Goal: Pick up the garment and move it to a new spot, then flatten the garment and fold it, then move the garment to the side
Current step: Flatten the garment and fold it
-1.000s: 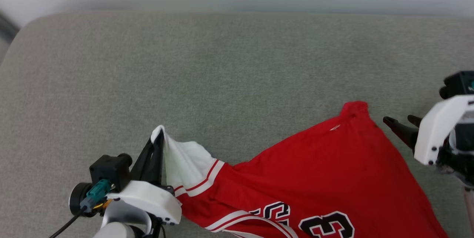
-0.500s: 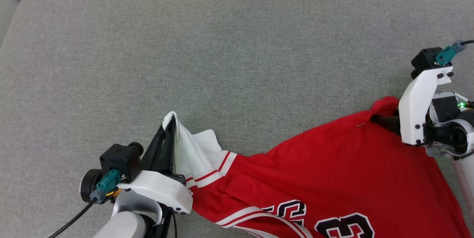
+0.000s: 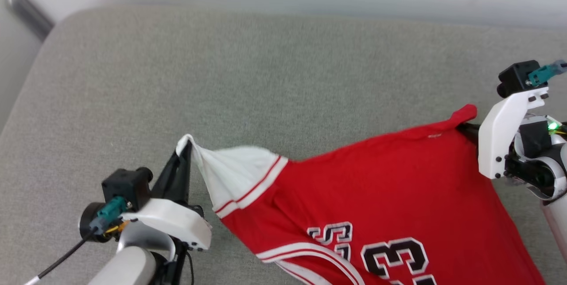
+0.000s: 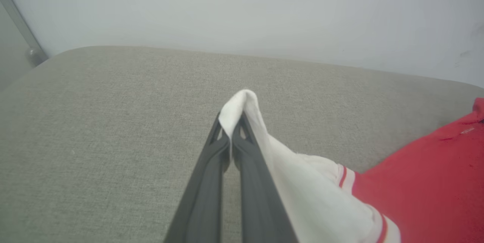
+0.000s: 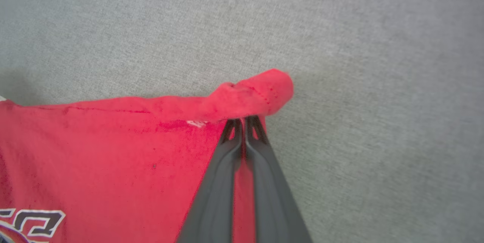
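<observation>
Dark-fingered left tool (image 3: 188, 150), white screw-studded wrist shells (image 3: 170, 227), black cameras (image 3: 126, 183), teal plugs (image 3: 108, 212)

the garment (image 3: 376, 187) is coloured red, with a white sleeve (image 3: 230, 167), red-and-white striped trim (image 3: 250, 185) and black numerals (image 3: 394, 256) edged in white. the cushion (image 3: 221, 76) is seen in grey-green. the left gripper (image 3: 185, 152) and right gripper (image 3: 465, 127) are made with dark grey fingers (image 4: 211, 182), white shells (image 3: 170, 227) and teal plugs (image 3: 110, 210).

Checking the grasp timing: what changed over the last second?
The right gripper, open and clear of the garment a second ago, moved onto its red corner and now pinches it; the top edge is pulled straighter. The left gripper kept its pinch on the white sleeve.
</observation>
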You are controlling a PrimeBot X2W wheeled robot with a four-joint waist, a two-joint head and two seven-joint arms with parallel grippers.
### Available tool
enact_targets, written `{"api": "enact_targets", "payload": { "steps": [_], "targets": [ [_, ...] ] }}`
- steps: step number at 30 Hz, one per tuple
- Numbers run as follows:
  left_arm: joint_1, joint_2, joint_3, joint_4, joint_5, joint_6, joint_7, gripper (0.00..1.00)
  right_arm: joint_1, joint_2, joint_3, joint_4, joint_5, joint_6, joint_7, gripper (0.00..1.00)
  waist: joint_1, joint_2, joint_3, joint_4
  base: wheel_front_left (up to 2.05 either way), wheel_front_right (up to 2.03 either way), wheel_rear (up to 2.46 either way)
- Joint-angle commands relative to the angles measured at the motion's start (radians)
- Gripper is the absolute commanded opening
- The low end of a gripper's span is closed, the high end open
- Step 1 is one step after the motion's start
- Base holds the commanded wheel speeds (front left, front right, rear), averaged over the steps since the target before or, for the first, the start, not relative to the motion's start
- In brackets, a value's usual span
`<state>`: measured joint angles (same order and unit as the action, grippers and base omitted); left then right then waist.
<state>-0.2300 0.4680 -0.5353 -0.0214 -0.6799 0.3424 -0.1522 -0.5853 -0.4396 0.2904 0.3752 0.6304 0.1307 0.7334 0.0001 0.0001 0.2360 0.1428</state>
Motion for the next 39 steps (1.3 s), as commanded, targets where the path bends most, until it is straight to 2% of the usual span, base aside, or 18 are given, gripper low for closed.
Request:
{"api": "enact_targets", "payload": {
  "steps": [1,5,8,14,15,21,30,39],
  "targets": [
    [-0.024,0.011,0.012,0.009,-0.003,-0.009,-0.004,0.0,0.02,-0.007,-0.005,-0.004,-0.017,0.0,-0.039,0.0,-0.0001,-0.0001,-0.078,-0.02,0.0,0.0,0.0],
    [-0.081,0.03,0.041,0.065,-0.015,-0.04,-0.009,0.0,0.044,0.003,-0.041,0.014,-0.06,0.0,-0.151,0.0,-0.0001,-0.0001,-0.165,-0.047,0.0,0.0,0.0],
    [-0.151,0.038,0.06,0.128,-0.024,-0.069,-0.012,0.0,0.054,0.022,-0.067,0.033,-0.088,0.0,-0.197,0.0,-0.0001,-0.0001,-0.214,-0.07,0.0,0.0,0.0],
    [-0.323,0.019,0.076,0.298,-0.034,-0.132,-0.009,0.0,0.017,0.051,-0.091,0.057,-0.125,0.0,-0.227,0.0,-0.0001,-0.0001,-0.249,-0.112,0.0,0.0,0.0],
    [-0.323,0.019,0.076,0.298,-0.034,-0.132,-0.009,0.0,0.017,0.051,-0.091,0.057,-0.125,0.0,-0.227,0.0,-0.0001,-0.0001,-0.249,-0.112,0.0,0.0,0.0],
    [-0.521,-0.019,0.054,0.505,-0.01,-0.202,-0.022,0.0,-0.06,0.065,-0.094,0.087,-0.148,0.0,-0.233,0.0,-0.0001,-0.0001,-0.239,-0.132,0.0,0.0,0.0],
    [-0.881,-0.06,0.033,0.73,0.064,-0.268,-0.064,0.0,-0.317,0.05,-0.102,0.153,-0.206,-0.001,-0.323,0.0,-0.0001,-0.0001,-0.112,-0.151,0.0,0.0,0.0],
    [-1.22,-0.06,0.06,0.803,0.126,-0.285,-0.106,0.0,-0.637,0.064,-0.106,0.229,-0.275,-0.001,-0.489,0.0,-0.0001,-0.0001,0.061,-0.169,0.0,0.0,0.0]
  ]
}}
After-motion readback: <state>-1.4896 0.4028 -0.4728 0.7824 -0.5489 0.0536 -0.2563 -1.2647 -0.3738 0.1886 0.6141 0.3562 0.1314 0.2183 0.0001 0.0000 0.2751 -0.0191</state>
